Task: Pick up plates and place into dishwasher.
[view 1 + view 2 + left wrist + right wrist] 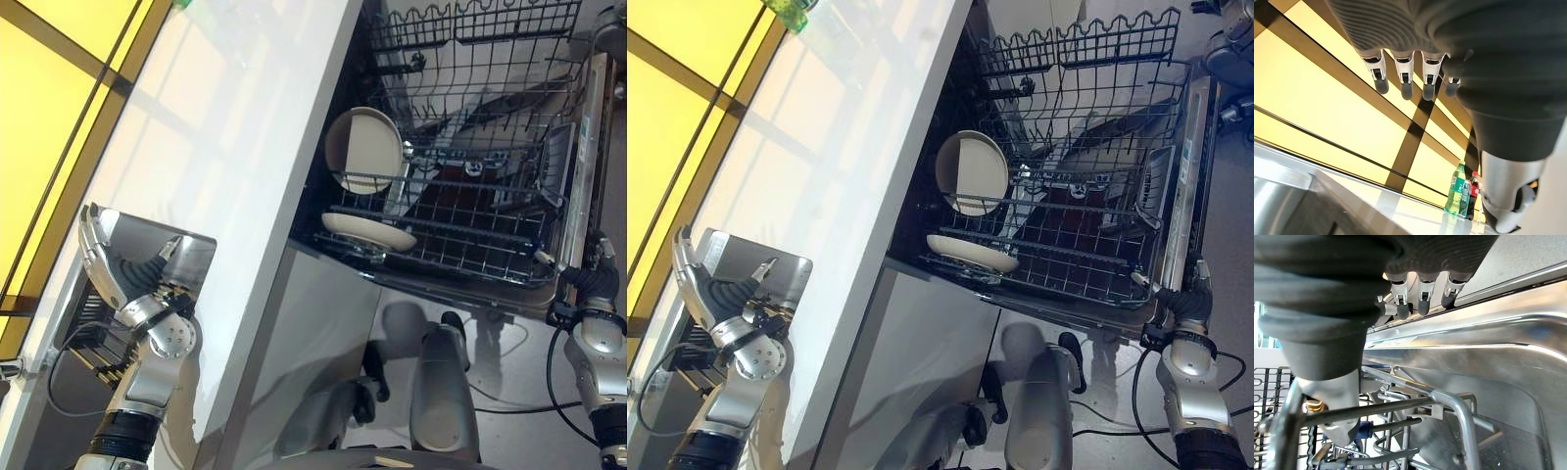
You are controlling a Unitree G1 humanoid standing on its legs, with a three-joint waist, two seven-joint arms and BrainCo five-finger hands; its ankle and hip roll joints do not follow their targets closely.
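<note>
Cream round plates sit in the black wire dishwasher rack [470, 196]: one plate [364, 149] lying flatter, another upright on edge below. Left hand [106, 257] holds nothing, fingers relaxed, over the white worktop [225, 147]; right hand [1420, 296] has fingers straight at the dishwasher's edge.

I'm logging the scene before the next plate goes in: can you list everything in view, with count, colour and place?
plates: two, cream, in the dishwasher rack; one lying flatter at the counter end, one on edge at the rack's front edge.
dishwasher rack: one, dark wire, pulled out over the open door.
dishwasher door: one, grey metal, folded down, to the robot's right.
counter: one, white, left of the dishwasher.
sink: one, steel, at the counter's near left.
bottles: three, one green, one smaller clear, one dark with a red cap, on the counter by the yellow wall.
left robot hand: open, over the sink.
right robot hand: fingers straight, at the door's edge.
</note>
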